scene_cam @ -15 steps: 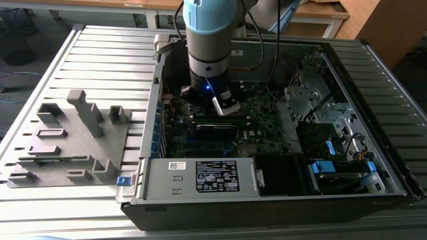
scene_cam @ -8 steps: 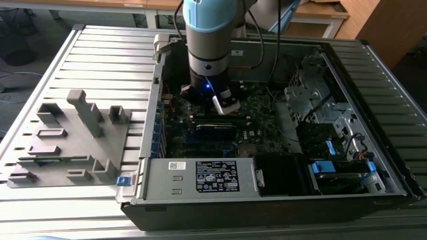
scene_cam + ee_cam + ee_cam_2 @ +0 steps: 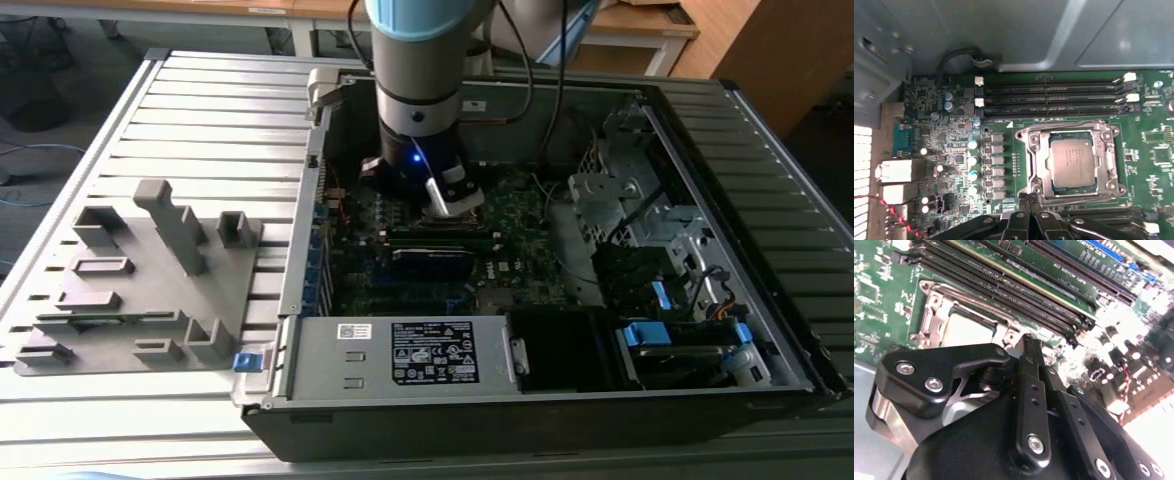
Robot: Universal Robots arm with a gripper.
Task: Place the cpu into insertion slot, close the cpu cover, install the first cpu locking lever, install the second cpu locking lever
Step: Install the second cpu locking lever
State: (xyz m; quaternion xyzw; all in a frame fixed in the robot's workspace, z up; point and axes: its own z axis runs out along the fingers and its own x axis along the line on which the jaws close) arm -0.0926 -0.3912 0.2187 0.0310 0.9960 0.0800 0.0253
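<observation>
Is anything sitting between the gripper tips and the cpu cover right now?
Nothing visible does. In the first wrist view the gripper sits shut just off one edge of the cpu cover, which lies flat around the cpu seated in the insertion slot. Between them shows only bare socket frame and green motherboard.

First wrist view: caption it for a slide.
Gripper shut at the socket's edge, cpu seated under the closed cpu cover.

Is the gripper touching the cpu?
Apart. In the first wrist view the gripper ends at the cpu cover's edge, with metal frame showing between its tips and the cpu.
</observation>
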